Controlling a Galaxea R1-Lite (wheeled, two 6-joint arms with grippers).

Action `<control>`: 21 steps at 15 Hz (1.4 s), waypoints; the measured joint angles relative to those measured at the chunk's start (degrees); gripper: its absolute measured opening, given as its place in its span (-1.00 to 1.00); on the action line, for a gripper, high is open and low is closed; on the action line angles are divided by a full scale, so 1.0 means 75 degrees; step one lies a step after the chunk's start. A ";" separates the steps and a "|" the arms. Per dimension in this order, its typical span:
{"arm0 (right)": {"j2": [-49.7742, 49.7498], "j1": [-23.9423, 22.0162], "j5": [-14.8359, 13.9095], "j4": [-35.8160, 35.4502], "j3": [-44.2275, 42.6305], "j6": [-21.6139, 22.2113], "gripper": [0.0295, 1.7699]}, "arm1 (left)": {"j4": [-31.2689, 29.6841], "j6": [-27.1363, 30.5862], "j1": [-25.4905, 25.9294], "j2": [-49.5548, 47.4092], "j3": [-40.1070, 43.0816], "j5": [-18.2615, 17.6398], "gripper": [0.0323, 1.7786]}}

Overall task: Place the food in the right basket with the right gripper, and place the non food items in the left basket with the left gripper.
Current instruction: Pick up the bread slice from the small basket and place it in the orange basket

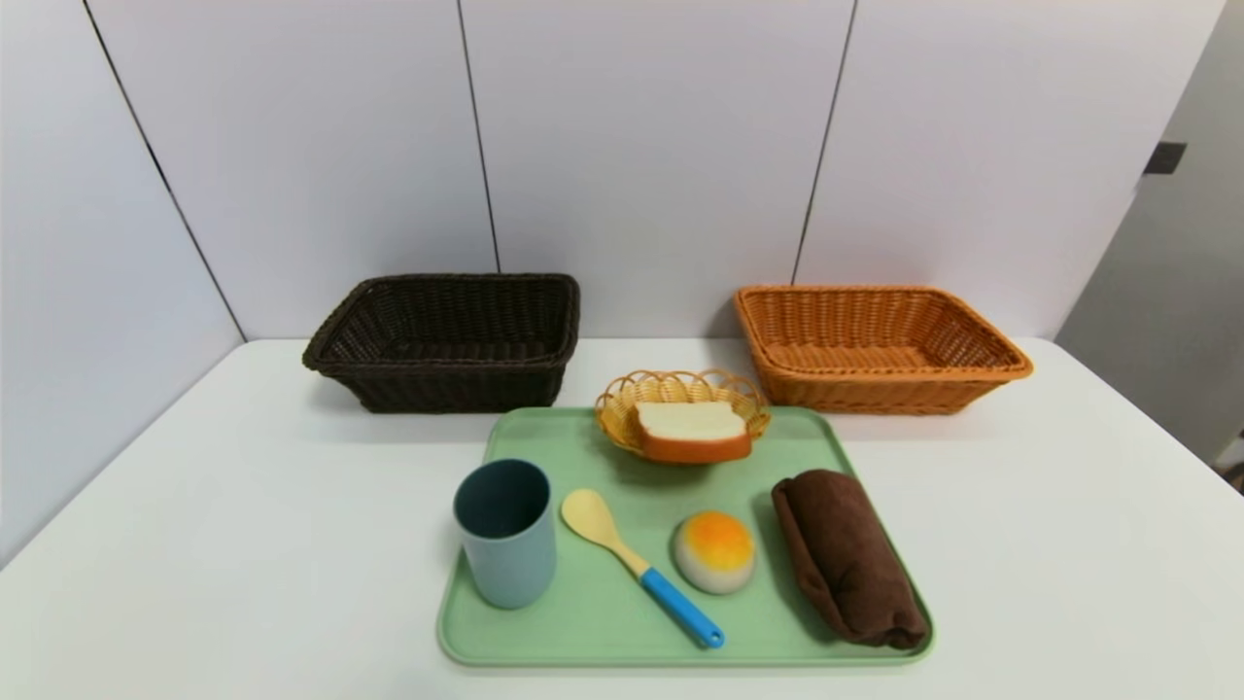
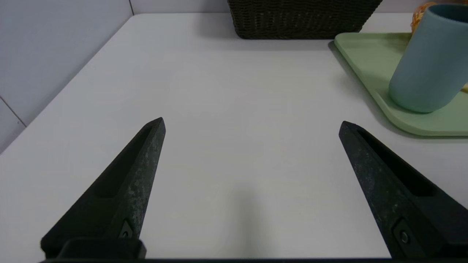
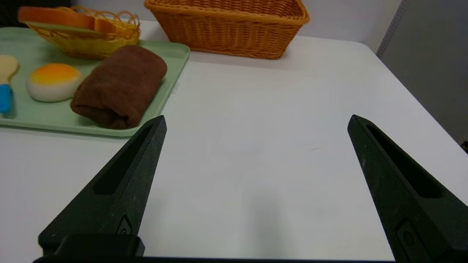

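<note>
Since nothing has been lifted yet, we judge the step in hand to be the first reach, and both arms wait at the near edge of the white table (image 1: pixel 194 544). Our left gripper (image 2: pixel 252 124) hangs over bare tabletop with its fingers spread wide and empty; our right gripper (image 3: pixel 256 122) does the same on its side.

Nearest to us on the green tray (image 1: pixel 583 622) stand the grey-blue cup (image 1: pixel 506 533), the blue-handled spoon (image 1: pixel 641 566), the bun (image 1: pixel 714 551) and the rolled brown towel (image 1: pixel 844 556). The bun lies between spoon and towel, close to both, so we should probably come down on it from above with the right fingers to avoid nudging either. The upright cup could tip; a grip low across its wall seems safest for the left.

Farther back, the bread slice (image 1: pixel 692 431) rests in the small yellow basket (image 1: pixel 622 403). Beyond the tray sit the dark left basket (image 1: pixel 447 340) and the orange right basket (image 1: pixel 880 345), both empty.
</note>
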 joint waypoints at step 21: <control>1.0078 0.3168 0.2466 0.1725 -0.9343 0.9205 0.93 | 0.2352 -0.1178 -0.0283 0.7136 -0.6334 -0.0796 0.90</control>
